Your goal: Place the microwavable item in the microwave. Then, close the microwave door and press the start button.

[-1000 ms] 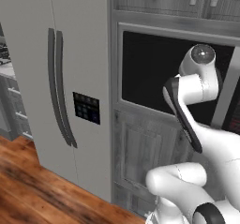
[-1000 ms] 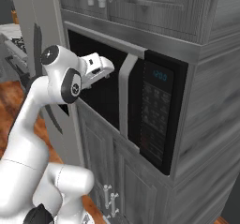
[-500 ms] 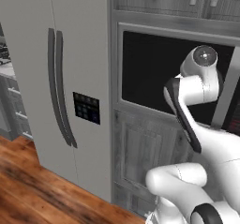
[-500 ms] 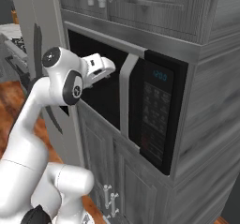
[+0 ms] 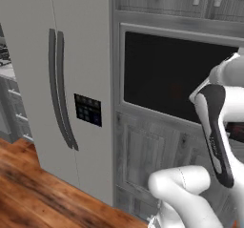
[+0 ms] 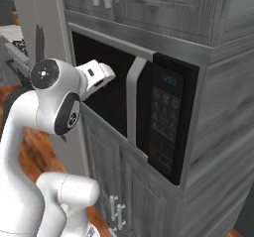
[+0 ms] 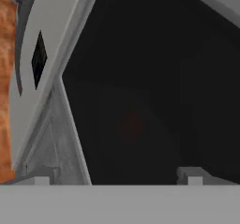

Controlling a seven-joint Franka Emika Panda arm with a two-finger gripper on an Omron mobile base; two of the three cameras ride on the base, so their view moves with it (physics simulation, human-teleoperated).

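- Spread wide and holding nothing, my gripper (image 7: 115,176) points at the black glass of the microwave door (image 6: 111,94); its two finger tips (image 7: 42,175) sit far apart at the bottom of the hand view.
- In the right base view my hand hangs just in front of the glass, to the left of the vertical silver bar handle (image 6: 131,100); I cannot tell whether it touches the door.
- Shut flat in the front of the microwave (image 5: 178,77), the door shows its dark window in the left base view too.
- Through the glass I make out a faint reddish-brown blur, the microwavable item (image 7: 131,125), inside the oven; a dim red spot shows behind the window in the left base view as well.
- Right of the handle is the dark control strip (image 6: 163,124) with a small lit display at its top.
- Left of the microwave stands the tall grey fridge (image 5: 62,84), above the wooden floor (image 5: 33,198).
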